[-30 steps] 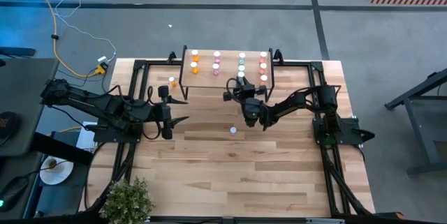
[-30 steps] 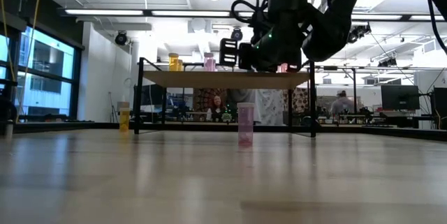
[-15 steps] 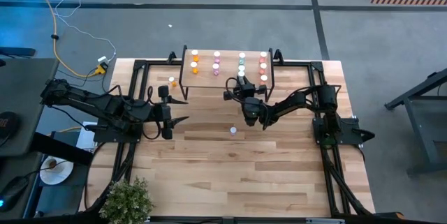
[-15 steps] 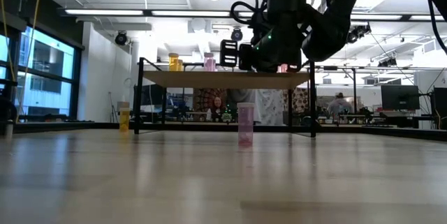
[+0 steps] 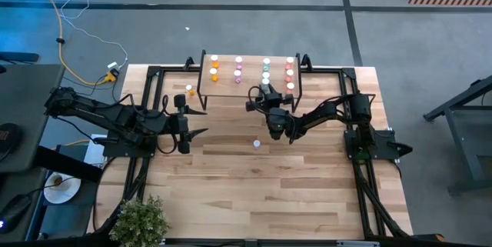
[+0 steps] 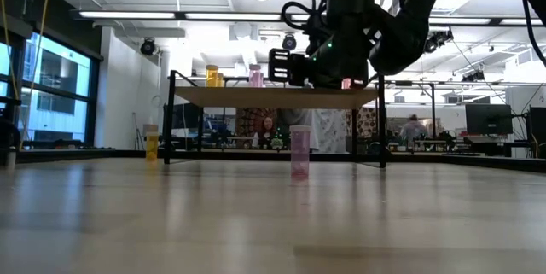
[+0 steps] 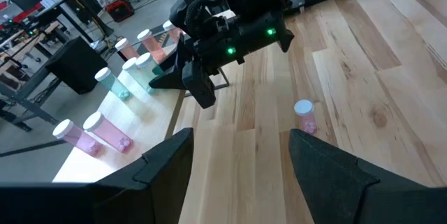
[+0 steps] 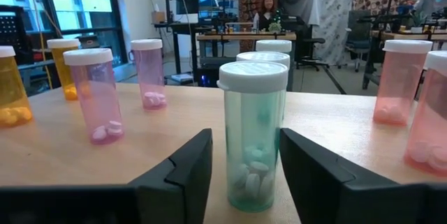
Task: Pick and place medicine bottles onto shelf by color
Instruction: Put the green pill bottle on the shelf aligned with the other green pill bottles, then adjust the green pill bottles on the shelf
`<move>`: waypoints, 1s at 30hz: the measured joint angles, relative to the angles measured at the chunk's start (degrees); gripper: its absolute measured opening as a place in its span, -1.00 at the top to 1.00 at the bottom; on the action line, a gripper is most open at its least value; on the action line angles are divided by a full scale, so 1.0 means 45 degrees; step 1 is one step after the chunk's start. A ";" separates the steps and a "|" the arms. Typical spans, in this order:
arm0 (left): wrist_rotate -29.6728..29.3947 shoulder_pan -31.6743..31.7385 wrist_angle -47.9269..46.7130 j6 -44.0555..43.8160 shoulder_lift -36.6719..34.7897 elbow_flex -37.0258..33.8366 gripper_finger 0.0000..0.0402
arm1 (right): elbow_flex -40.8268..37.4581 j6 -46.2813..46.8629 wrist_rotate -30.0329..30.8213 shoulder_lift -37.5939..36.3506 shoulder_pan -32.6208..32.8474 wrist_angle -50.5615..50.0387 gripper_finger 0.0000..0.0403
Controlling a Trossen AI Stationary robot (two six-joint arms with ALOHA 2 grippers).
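Bottles are standing in four colour columns on the shelf, which is sitting at twelve o'clock on the table in the high view: orange bottles toward nine o'clock, then pink bottles, then teal bottles, then red bottles toward three o'clock.

The right gripper is hovering at the six o'clock edge of the shelf, in line with the teal column. In the right wrist view its fingers are standing spread to either side of the nearest teal bottle, which is resting upright on the shelf top with visible gaps between it and both fingers, so nothing is being pinched. More teal bottles are lining up straight behind it.

The left gripper is waiting over the table toward nine o'clock, clear of the shelf, its fingers spread wide and holding nothing.

A lone pink bottle is standing upright on the table at about six o'clock from the right gripper, apart from it. A lone orange bottle is standing on the table just off the nine o'clock end of the shelf.

A potted plant is sitting at the table's seven o'clock corner.
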 joint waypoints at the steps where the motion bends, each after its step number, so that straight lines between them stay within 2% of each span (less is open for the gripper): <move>1: -0.0002 0.0000 -0.0001 0.0005 0.0000 0.0000 -0.12 | 0.0000 0.0000 0.0000 0.0000 0.0026 0.0018 0.20; 10: 0.0002 0.0002 0.0002 0.0001 0.0000 0.0000 -0.12 | 0.0000 -0.0543 0.0939 -0.0107 0.0458 0.0233 0.08; 24: 0.0006 -0.0003 0.0005 0.0000 0.0000 0.0000 -0.12 | 0.0000 -0.0629 0.1239 -0.0107 0.1007 0.0887 0.08; 30: 0.0015 -0.0003 0.0005 -0.0003 0.0000 0.0000 -0.12 | 0.0000 -0.1644 0.1836 -0.0107 0.1481 0.1752 0.08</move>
